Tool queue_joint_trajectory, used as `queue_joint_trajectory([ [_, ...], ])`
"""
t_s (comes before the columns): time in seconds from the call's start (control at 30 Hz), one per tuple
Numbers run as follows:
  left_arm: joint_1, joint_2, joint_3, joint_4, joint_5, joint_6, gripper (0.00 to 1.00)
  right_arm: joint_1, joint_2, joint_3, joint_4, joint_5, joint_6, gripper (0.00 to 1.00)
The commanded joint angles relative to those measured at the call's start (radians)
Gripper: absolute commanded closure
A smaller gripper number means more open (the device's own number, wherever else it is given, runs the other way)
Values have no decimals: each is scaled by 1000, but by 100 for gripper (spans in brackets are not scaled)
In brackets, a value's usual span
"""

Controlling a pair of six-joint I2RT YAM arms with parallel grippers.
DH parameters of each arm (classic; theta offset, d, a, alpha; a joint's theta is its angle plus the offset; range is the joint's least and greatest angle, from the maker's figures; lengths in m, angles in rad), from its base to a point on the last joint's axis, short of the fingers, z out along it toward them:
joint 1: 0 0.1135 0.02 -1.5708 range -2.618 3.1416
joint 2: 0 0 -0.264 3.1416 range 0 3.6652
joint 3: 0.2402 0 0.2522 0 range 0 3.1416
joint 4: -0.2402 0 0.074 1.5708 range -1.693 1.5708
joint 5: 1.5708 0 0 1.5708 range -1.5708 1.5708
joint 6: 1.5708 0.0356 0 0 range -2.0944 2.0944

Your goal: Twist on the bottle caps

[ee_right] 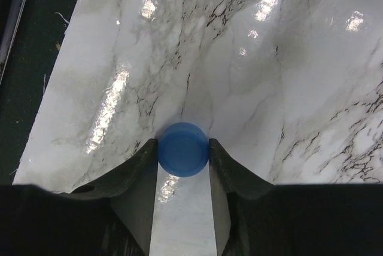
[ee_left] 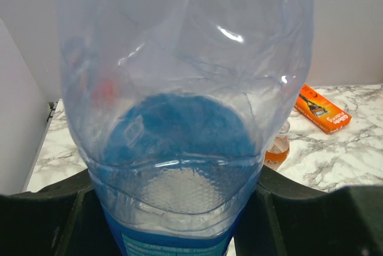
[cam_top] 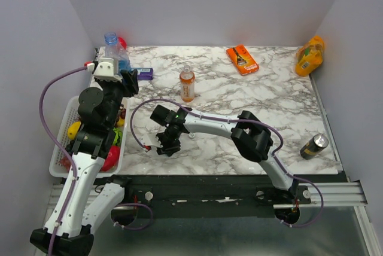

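- Pinching the blue cap point(ee_right: 183, 148), your right gripper point(ee_right: 182, 155) had one finger pressed against each side of it; the cap lay flat on the marble table point(ee_right: 269, 58), near the front edge.
- Your left gripper point(ee_left: 173, 178) was clamped round the lower body of the blue-labelled bottle point(ee_left: 179, 76); the bottle stood upright at the far left of the table; whether its neck was bare, the pictures did not show.
- The bottle with orange liquid point(cam_top: 187, 85) stood alone mid-table, well apart from both grippers; the can point(cam_top: 313, 146) and the orange packet point(cam_top: 242, 60) lay away to the right.
- You should have judged the cap light, stiff and smooth; a thing that small would likely squirt out or tip if squeezed off-centre; the hold to trust was across its widest line, on the rim, as the fingers sat.
- You should have judged the bottle thin-walled and soft; a hard squeeze would probably dent it, while a loose one would let it spin under the twist; a low grip left the neck free, though it might sway.
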Motion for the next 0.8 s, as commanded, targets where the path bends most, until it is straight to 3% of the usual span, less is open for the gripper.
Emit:
queue_joint_trajectory([
  [0.0,7,3,-11,34,13,3,100,11,10,3,28,27,1,62],
  [0.1,7,11,-8,40,36,9,100,-7,-23,-4,28,44,19,66],
  [0.27,7,93,27,120,117,60,100,-71,-224,-69,5,51,44,68],
  [0.47,7,206,89,229,307,70,100,-202,-457,-61,-170,-24,109,69],
  [0.6,5,186,-52,336,554,106,100,-324,-641,-23,-282,-104,179,70],
  [0.73,-24,105,-250,433,705,123,100,-390,-776,-3,-363,-133,194,70],
  [0.77,-53,89,-287,429,729,194,100,-395,-796,2,-395,-137,186,70],
])
